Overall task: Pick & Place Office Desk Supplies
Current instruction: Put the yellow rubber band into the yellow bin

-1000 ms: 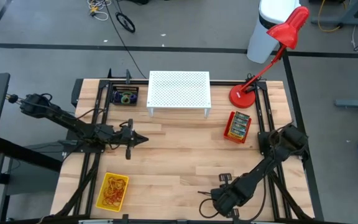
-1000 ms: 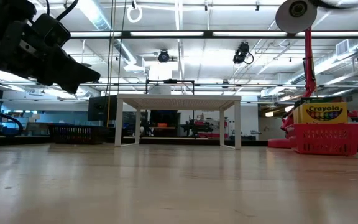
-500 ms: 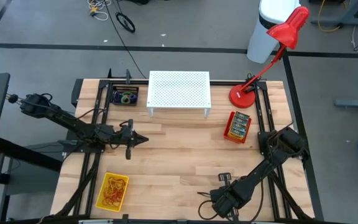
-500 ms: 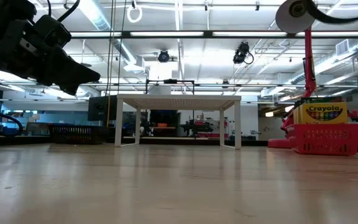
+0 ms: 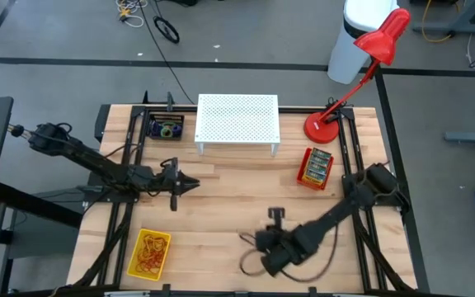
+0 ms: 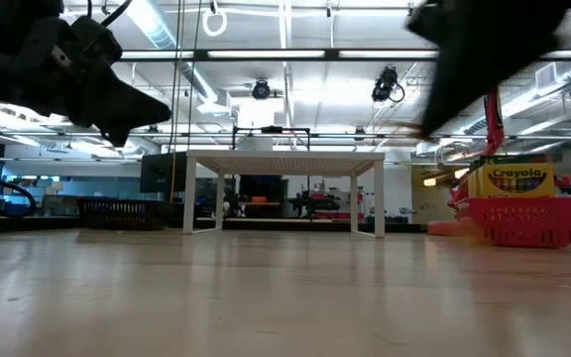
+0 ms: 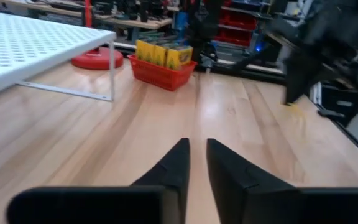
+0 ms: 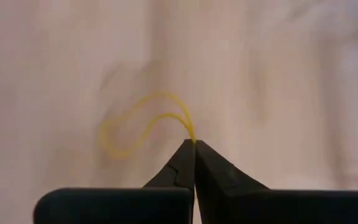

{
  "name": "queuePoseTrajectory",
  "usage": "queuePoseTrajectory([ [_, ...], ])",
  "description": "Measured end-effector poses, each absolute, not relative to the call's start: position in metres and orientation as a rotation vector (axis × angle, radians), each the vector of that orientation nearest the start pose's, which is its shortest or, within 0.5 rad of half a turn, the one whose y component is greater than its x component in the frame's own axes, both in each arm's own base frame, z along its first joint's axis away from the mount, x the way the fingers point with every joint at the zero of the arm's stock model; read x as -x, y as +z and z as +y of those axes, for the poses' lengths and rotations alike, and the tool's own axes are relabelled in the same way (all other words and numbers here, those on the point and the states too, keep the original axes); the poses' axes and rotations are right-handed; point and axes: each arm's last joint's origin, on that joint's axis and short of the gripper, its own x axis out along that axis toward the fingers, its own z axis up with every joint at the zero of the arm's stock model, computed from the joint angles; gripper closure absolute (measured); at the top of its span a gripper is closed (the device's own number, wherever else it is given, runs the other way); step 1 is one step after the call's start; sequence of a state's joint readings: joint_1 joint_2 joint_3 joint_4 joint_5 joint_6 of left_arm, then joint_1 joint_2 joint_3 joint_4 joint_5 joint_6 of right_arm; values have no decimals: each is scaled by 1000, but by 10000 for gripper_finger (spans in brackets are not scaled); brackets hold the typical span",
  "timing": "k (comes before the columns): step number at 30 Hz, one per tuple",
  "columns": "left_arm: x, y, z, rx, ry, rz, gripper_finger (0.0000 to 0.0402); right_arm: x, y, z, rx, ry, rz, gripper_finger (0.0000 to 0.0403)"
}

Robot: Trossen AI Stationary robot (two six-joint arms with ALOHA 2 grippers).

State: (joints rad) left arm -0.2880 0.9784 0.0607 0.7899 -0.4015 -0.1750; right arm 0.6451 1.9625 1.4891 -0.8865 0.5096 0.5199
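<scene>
Right hand (image 8: 194,144) is over the near-centre of the tabletop (image 5: 237,206), its fingers pressed together and pinching one end of a thin yellowish rubber band (image 8: 138,124), whose loop hangs free beyond the tips. Left hand (image 7: 194,152) hovers over the left-centre of the tabletop, fingers slightly parted and holding nothing. Farther back, the crayon boxes (image 5: 316,164) sit in a red basket (image 5: 312,178) on the right, near the white perforated stand (image 5: 237,118).

Grey floor (image 5: 72,33), ceiling strip lights (image 6: 266,55).
</scene>
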Motion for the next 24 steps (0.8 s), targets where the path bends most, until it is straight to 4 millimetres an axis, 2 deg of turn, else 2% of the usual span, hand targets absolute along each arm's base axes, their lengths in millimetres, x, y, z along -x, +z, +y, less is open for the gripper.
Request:
queuePoseTrajectory([
  [5, -172, 151, -45, 133, 110, 166, 295, -352, 203, 185, 281, -347, 924, 398],
  [11, -199, 152, -58, 122, 126, 216, 246, -383, 212, 154, 277, -420, 786, 398],
  [19, -236, 157, -74, 90, 55, 241, 176, -392, 216, 149, 297, -400, 737, 400],
  [24, -249, 164, -80, 77, 7, 220, 144, -392, 216, 150, 295, -398, 733, 401],
])
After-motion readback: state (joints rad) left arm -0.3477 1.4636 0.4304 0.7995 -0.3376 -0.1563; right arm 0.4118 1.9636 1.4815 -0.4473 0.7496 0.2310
